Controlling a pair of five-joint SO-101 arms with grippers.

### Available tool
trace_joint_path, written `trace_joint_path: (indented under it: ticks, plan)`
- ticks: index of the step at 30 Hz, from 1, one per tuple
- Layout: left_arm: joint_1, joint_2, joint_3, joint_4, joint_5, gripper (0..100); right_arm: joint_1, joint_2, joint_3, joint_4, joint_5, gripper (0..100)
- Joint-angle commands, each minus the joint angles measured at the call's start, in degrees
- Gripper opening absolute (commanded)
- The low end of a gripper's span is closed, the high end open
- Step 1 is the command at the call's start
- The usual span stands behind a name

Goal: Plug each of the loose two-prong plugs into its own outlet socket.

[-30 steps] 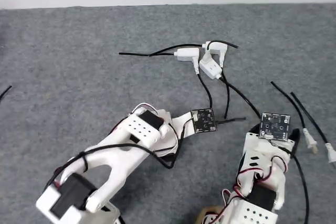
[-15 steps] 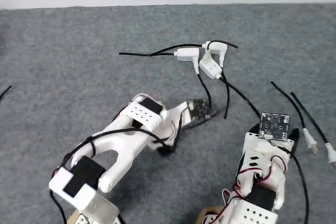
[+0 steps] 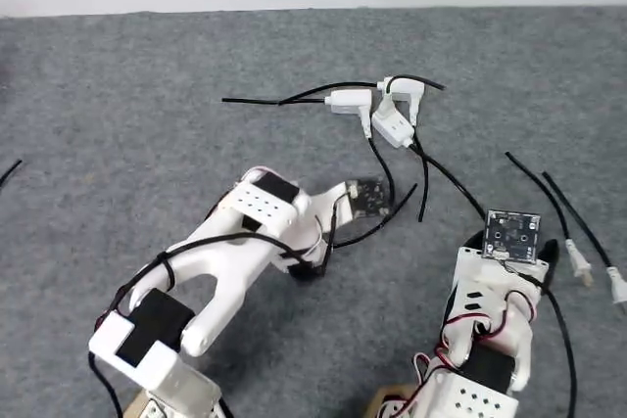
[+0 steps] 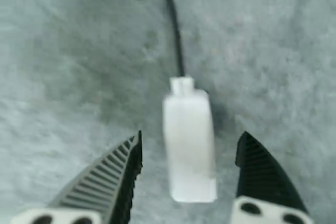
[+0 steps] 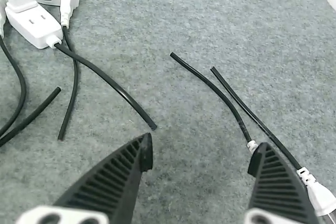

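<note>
High view — left gripper (image 3: 303, 254) near the outlet sockets (image 3: 394, 126); loose plugs (image 3: 580, 266) lie well apart from the sockets.

Left wrist: jaws apart around a white cord-end block (image 4: 189, 145), likely a socket. Centre it before closing.

Right wrist — right gripper (image 5: 202, 153) jaws apart, plugs just beside. Black cords (image 5: 105, 80) cross the carpet (image 5: 210, 19) toward the sockets.

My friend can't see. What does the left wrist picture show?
A white block on a black cord lies on grey carpet, between the open left gripper and its two black fingers. It touches neither finger.
</note>
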Motion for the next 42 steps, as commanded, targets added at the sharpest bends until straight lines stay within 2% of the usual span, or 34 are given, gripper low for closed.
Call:
trace_joint_path:
  ticks: [1,15,19,25,28,32,35,42]
  plan:
    - [-0.6,-0.4,-5.9,0.6,-0.5,27,-1.6,-1.2,1.0,0.4,0.8,29.2]
    - [-10.5,-0.8,-7.4,-0.8,-3.5,27,-3.3,-1.2,1.0,0.5,0.9,29.2]
    - [-6.7,-1.9,-9.0,5.8,-2.6,27,-3.4,-1.2,1.0,0.5,0.9,29.2]
    - [5.0,-13.5,-21.8,19.5,8.0,27,-3.4,-1.2,1.0,0.5,0.9,29.2]
    - [4.0,-17.4,-23.8,20.8,10.7,27,-3.4,-1.2,1.0,1.5,0.9,29.2]
    - [-1.6,-15.9,-17.5,20.7,10.9,27,-3.4,-1.3,1.0,1.7,0.9,29.2]
    - [-2.5,-15.2,-9.2,15.7,10.8,27,-3.4,-1.3,1.0,1.8,0.9,29.2]
    - [-2.6,-13.6,7.8,-7.2,9.5,27,-3.5,-1.3,1.0,1.9,0.9,29.2]
